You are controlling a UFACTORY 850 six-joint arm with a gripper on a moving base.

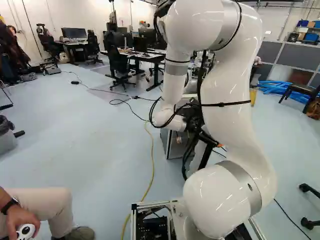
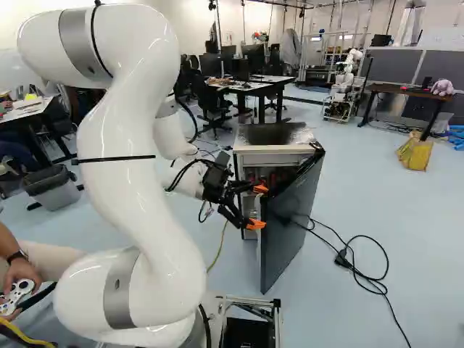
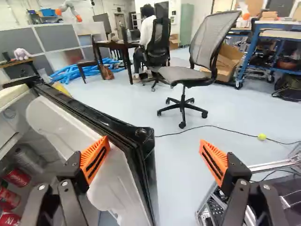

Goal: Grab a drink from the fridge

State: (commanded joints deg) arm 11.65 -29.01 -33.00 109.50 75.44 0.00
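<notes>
So the gripper (image 3: 155,161) has its fingers spread wide, pinching nothing. One orange pad (image 3: 96,159) sits against or just beside the white inner face of the fridge door (image 3: 96,112) (can't tell if it's touching). The other is out past the door's free edge, over on the outer side. To me that looks like a hooking pose: get one finger behind the door and shove it wider, no real grip needed. Staying spread makes sense, since the outer finger keeps clear of that edge.

The door is part open, swung out from the fridge (image 2: 275,149). The arm (image 2: 130,170) reaches in from the hinge-free side, which imo is the right spot for pushing the door out of the way.

The drinks are in the fridge behind the door: red cans (image 3: 17,177) and a silvery one (image 3: 29,159), beyond the inner finger and off to its side. None is in the gripper's line yet, so I'd call this the door-opening step, pretty early on.

Next I'd sweep the inner finger against the liner until there's room, then back off and turn toward the cans. Watch for the pad slipping off that smooth face, or the door drifting back at the wrist. The loose black cable (image 2: 378,279) on the floor beyond the door is worth an eye if the base drives.
</notes>
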